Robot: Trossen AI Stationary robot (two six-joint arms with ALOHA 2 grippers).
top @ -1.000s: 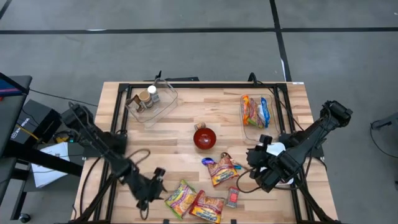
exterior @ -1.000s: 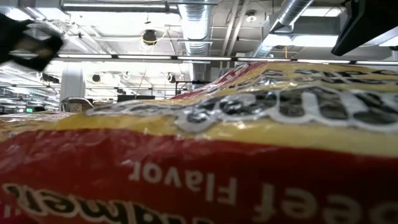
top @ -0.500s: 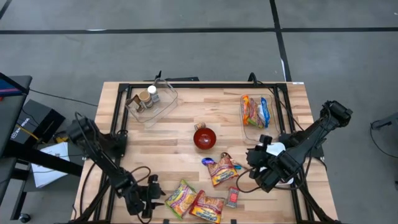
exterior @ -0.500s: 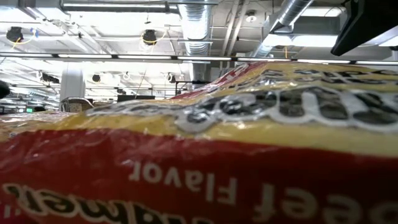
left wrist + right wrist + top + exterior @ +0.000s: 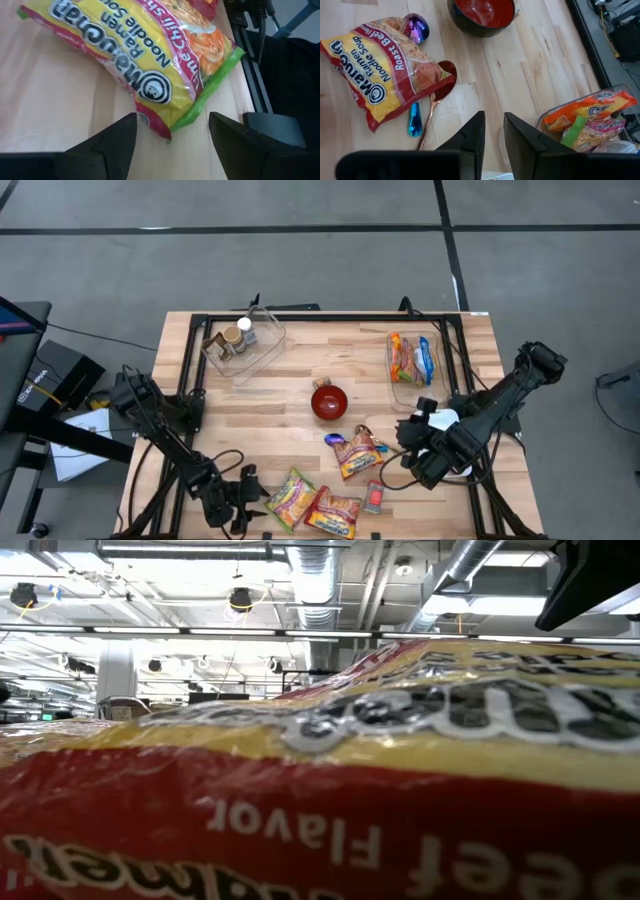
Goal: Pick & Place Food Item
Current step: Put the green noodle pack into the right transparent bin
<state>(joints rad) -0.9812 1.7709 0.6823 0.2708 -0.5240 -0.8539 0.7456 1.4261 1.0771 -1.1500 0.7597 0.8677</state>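
A yellow ramen packet with a green edge [image 5: 290,498] lies flat near the table's front edge. My left gripper [image 5: 248,498] stands low just left of it, open. In the left wrist view the packet's near corner [image 5: 172,125] lies between and ahead of the two fingers [image 5: 170,150], apart from both. My right gripper [image 5: 408,442] hovers above the table's right half with its fingers [image 5: 492,137] a narrow gap apart and nothing between them. A red-and-yellow beef ramen packet [image 5: 355,452] lies on a spoon [image 5: 427,120] in front of it.
A red bowl [image 5: 328,402] stands mid-table. Two more packets [image 5: 335,513] [image 5: 373,497] lie at the front edge. A clear tub of jars [image 5: 240,342] sits back left, and a clear tub of packets [image 5: 410,362] back right. A packet [image 5: 320,790] fills the low view.
My left gripper has sunk and gone toward the table's near edge, rolling as it went, and now stands beside the yellow packet. In the low view it has dropped out of the upper left corner. The packets have not moved.
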